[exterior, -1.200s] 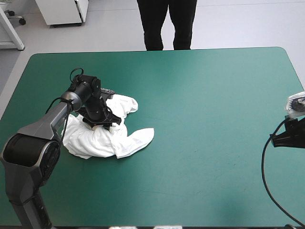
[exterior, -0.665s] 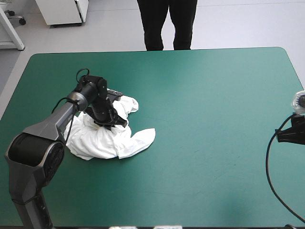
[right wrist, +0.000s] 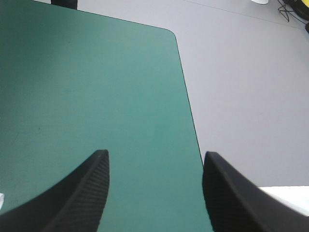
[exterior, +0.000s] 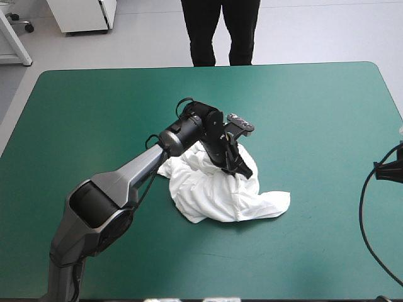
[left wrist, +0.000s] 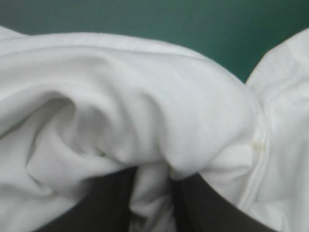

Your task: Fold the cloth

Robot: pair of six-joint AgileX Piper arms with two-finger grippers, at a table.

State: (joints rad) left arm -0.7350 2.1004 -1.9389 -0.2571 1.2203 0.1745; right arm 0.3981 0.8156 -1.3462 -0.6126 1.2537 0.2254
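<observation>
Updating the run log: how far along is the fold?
Done: nothing folded yet; the T-shirt is a crumpled heap near the middle of the table. In hand: the left hand is shut on a bunch of the T-shirt. Left: spreading it flat and every fold. The right hand is open near the table's right edge, off the T-shirt.

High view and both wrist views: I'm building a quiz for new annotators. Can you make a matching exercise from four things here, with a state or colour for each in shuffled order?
Things:
1. T-shirt
2. left gripper
3. right gripper
4. table cover

States:
A. open, over bare cover near a table corner
B. teal-green
C. crumpled white heap
D. shut on the fabric

Pairs: 1-C, 2-D, 3-A, 4-B
</observation>
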